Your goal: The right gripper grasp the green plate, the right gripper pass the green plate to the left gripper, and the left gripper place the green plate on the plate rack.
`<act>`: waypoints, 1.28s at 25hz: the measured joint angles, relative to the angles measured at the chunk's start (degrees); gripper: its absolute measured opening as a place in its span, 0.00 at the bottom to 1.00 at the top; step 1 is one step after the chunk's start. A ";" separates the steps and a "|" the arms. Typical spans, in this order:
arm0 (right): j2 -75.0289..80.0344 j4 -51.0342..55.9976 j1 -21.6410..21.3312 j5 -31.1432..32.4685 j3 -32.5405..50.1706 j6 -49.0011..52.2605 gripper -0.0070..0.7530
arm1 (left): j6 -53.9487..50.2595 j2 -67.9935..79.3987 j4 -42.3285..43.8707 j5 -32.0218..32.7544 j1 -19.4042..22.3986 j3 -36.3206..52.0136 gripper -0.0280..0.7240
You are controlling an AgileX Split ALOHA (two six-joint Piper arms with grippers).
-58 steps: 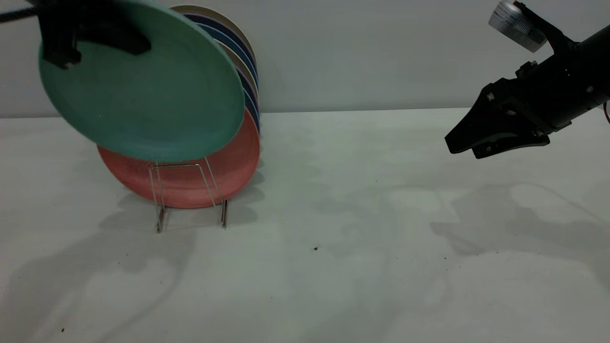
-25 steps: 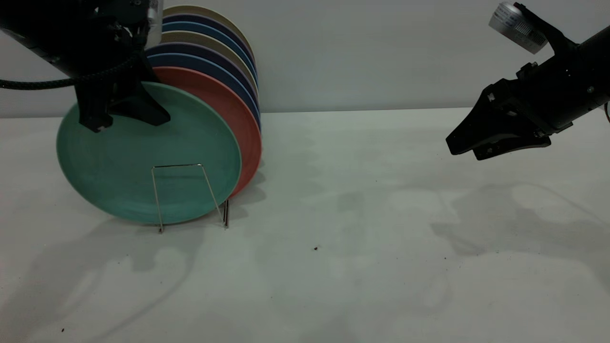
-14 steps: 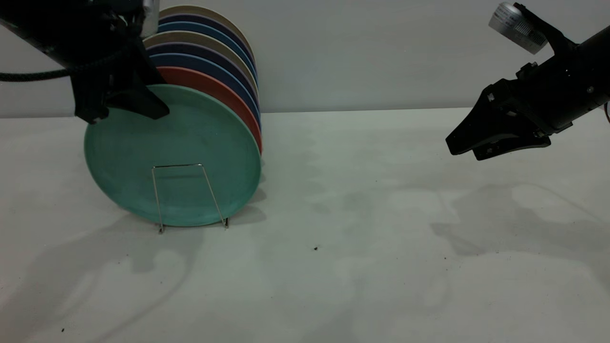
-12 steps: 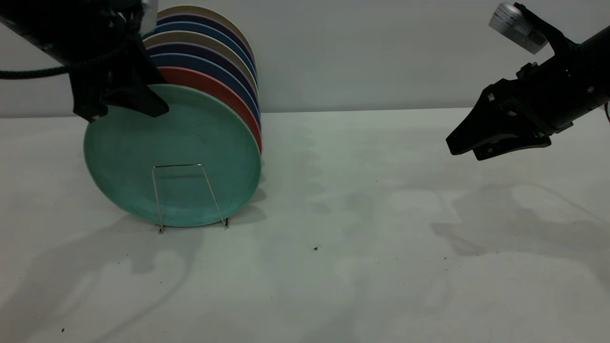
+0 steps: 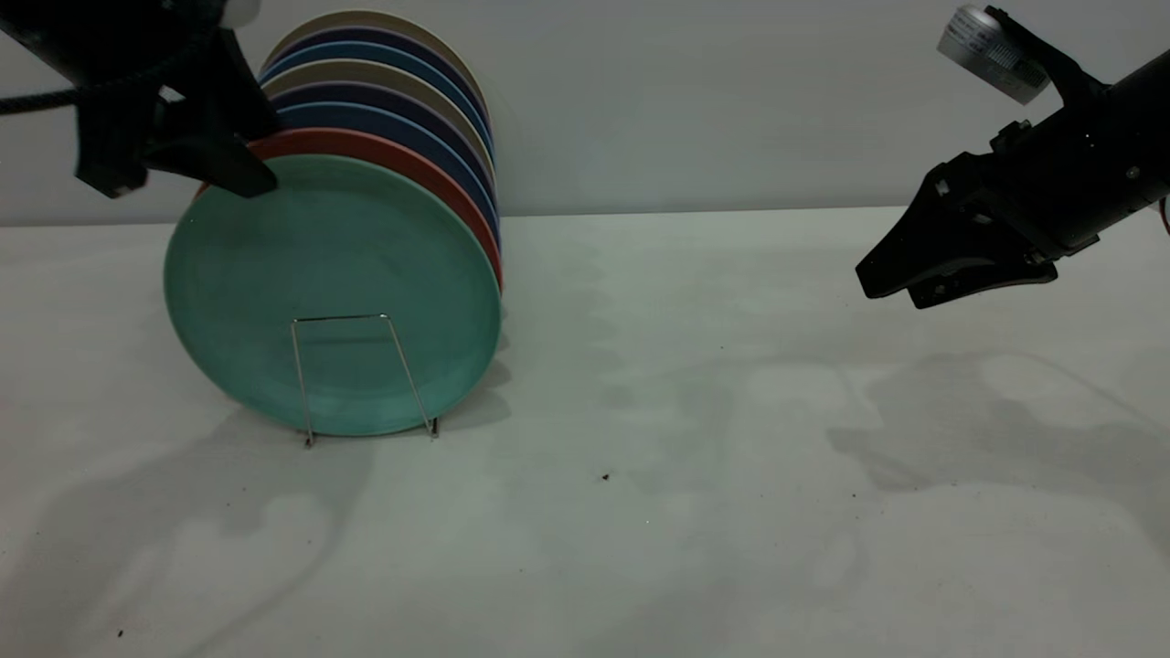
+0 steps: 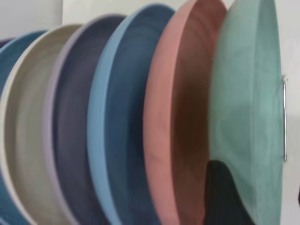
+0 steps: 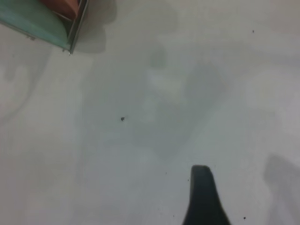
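Note:
The green plate (image 5: 334, 283) stands upright on the plate rack (image 5: 302, 384), in front of the salmon-pink plate (image 5: 402, 160). My left gripper (image 5: 187, 183) is at the plate's upper left rim with its jaws open. In the left wrist view one black finger (image 6: 225, 197) lies between the pink plate (image 6: 183, 122) and the green plate (image 6: 243, 108), beside the rack's front wire (image 6: 284, 122). My right gripper (image 5: 887, 288) hangs open and empty above the table at the far right. Only one of its fingers (image 7: 201, 197) shows in the right wrist view.
Several more plates, dark blue (image 5: 411, 128) and beige (image 5: 402, 27), stand in the rack behind the pink one. The white table (image 5: 686, 457) stretches between the rack and the right gripper. A grey wall stands behind. The rack's corner also shows in the right wrist view (image 7: 77, 23).
The left gripper brought the green plate down into the rack's front slot, opened, and drew up and to the left. The plate now stands by itself. The right arm has not moved.

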 joint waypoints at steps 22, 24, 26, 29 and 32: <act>-10.85 -49.02 3.81 -10.18 0.00 44.29 0.67 | -107.92 -11.35 33.88 11.26 3.68 0.00 0.63; -14.17 -58.17 6.60 -8.91 0.00 53.82 0.67 | -115.46 -11.47 39.70 16.02 4.38 0.00 0.63; -17.70 -66.00 9.16 -5.32 0.00 61.19 0.66 | -117.58 -11.87 41.85 20.62 4.46 0.00 0.63; -22.51 -72.00 11.95 3.16 0.00 69.38 0.66 | -116.69 -13.23 40.93 25.83 4.46 0.00 0.63; -27.34 -73.38 12.84 12.66 0.00 73.39 0.66 | -113.88 -15.56 37.66 27.71 4.46 0.00 0.63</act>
